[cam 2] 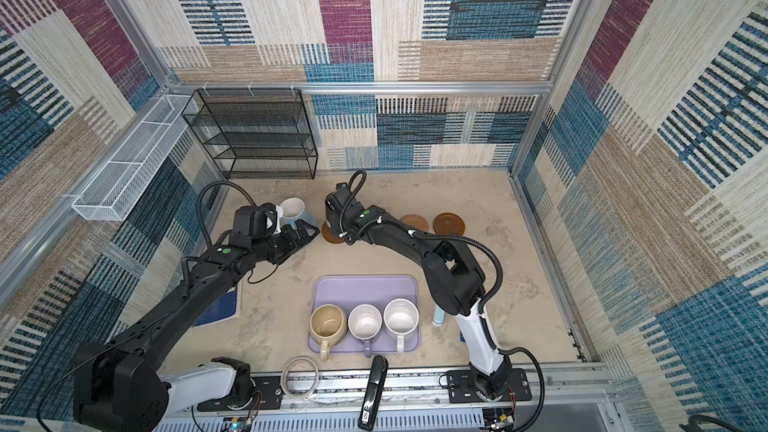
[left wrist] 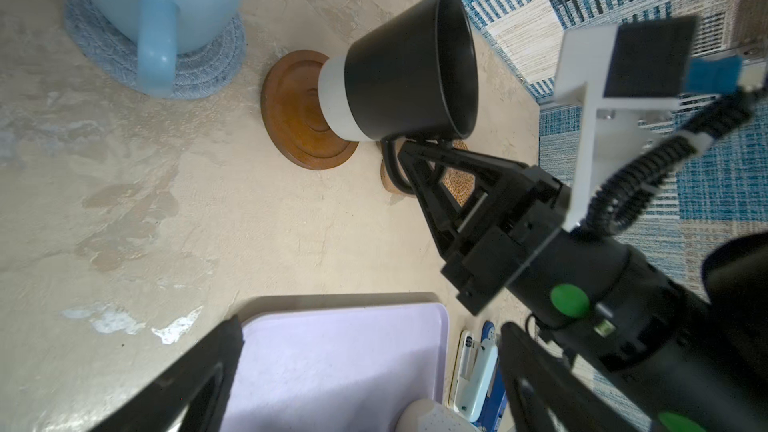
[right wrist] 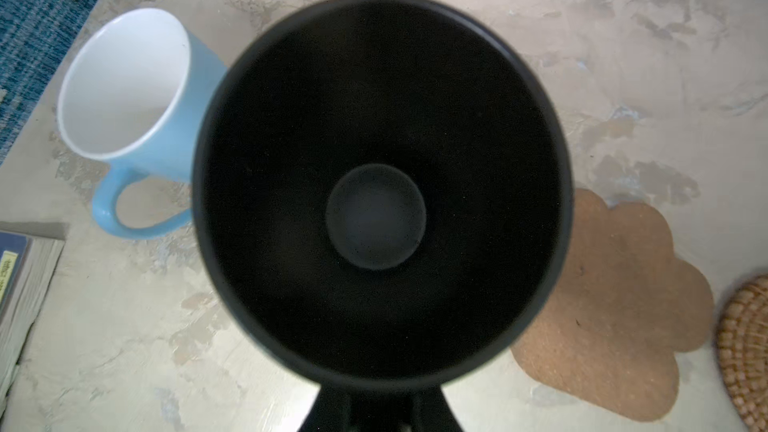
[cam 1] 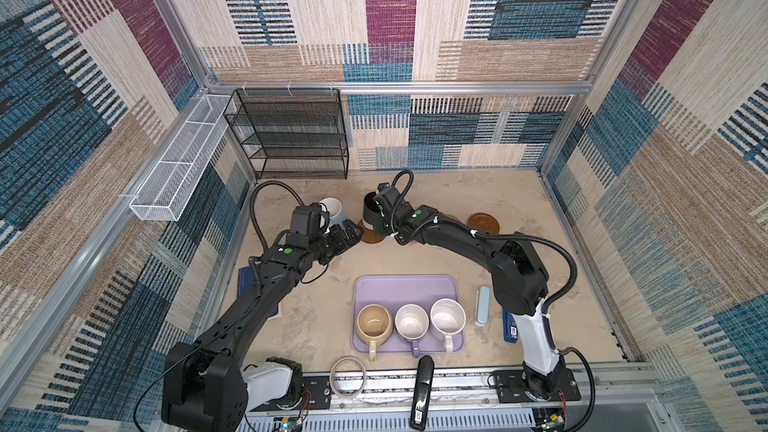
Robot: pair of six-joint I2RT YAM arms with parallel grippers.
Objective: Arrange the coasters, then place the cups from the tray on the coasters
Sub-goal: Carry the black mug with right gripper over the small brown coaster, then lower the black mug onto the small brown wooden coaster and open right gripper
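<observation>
Right fingers (left wrist: 424,197) pinch black mug (left wrist: 399,72) by its handle to set it on wooden coaster (left wrist: 295,118) (left fingers (left wrist: 226,338) spread, empty).

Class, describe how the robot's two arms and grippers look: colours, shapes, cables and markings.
The left arm and right arm are matte black, each with a white segment near its base. A ribbed black cable loops along each, and a green dot marks each wrist. The left gripper and right gripper have black, triangular open-frame fingers; a white bracket carries the wrist camera.
</observation>
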